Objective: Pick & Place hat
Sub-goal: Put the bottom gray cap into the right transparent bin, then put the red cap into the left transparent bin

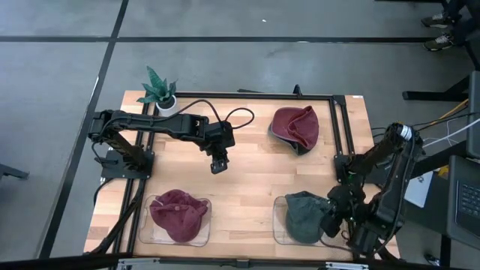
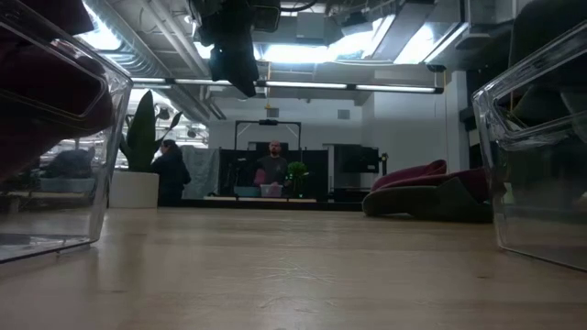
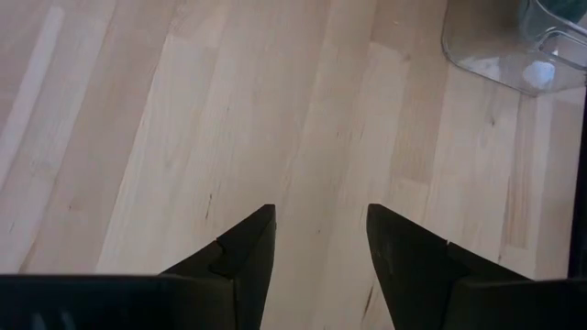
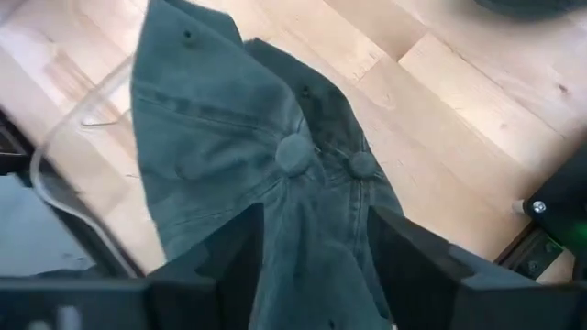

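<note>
While the left arm reaches from the desk's (image 1: 247, 176) left edge toward its middle, the left claw (image 1: 218, 163) hangs over bare wood, its fingers (image 3: 248, 247) apart and empty. At the near right corner the folded right arm holds the right claw (image 1: 331, 220) high over the green hat (image 1: 304, 216), fingers (image 4: 234, 252) spread to either side of the cloth without pinching it. That hat lies in the right clear tray (image 1: 279, 225). A maroon hat (image 1: 177, 214) fills the left clear tray (image 1: 147, 231), and another maroon hat (image 1: 295, 127) rests loose near the far right edge. Open wood lies between the trays.
</note>
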`<action>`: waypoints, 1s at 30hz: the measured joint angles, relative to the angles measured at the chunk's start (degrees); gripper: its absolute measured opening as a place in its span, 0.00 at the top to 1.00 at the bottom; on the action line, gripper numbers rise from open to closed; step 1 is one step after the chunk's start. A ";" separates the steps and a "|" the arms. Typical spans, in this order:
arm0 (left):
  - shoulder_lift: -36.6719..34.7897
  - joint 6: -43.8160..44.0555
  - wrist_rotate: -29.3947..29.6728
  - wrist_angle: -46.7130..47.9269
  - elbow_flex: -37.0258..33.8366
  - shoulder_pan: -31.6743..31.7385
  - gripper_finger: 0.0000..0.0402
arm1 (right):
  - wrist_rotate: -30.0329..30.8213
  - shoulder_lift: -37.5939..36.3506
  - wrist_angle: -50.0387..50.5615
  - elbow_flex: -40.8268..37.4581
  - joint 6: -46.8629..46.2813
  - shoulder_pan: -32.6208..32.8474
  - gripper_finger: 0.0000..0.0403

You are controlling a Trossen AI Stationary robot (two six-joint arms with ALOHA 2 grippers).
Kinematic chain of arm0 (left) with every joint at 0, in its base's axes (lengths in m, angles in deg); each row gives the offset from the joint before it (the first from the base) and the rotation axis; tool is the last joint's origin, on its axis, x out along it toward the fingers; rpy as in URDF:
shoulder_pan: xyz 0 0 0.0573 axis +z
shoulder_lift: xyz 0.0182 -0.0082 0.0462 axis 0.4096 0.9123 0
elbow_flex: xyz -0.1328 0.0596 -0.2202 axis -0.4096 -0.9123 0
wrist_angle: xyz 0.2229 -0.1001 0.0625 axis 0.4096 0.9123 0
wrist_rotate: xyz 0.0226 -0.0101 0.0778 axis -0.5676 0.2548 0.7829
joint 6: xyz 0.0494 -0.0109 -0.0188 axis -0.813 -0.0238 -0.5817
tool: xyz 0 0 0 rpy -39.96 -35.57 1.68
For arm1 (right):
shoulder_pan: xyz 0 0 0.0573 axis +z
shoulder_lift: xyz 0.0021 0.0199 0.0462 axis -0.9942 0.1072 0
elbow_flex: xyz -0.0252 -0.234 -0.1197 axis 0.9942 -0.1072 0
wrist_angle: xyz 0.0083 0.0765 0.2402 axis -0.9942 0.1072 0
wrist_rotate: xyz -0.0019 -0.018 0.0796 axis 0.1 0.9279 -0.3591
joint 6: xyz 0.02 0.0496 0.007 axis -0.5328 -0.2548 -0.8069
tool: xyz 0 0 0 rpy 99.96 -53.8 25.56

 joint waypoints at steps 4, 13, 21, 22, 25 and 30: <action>0.00 0.00 0.01 0.00 0.00 0.00 0.58 | -0.22 -4.16 0.30 0.02 0.15 0.00 0.44; 0.00 -0.85 0.03 0.00 0.00 0.00 0.58 | 6.14 -13.07 3.18 0.02 3.15 -2.36 0.41; 0.00 -0.96 0.03 0.00 0.00 0.00 0.58 | 9.55 -15.11 5.73 -0.40 21.48 -10.30 0.41; 0.00 -0.98 0.08 0.00 0.00 0.00 0.58 | 9.47 -14.85 5.77 -0.42 24.53 -11.75 0.41; 0.00 -0.96 0.45 0.00 0.00 0.00 0.58 | 10.31 -13.84 5.77 -0.45 33.78 -16.36 0.41; 0.00 -0.17 0.77 0.00 0.00 0.00 0.58 | 14.47 -12.31 5.77 -0.48 45.13 -23.19 0.41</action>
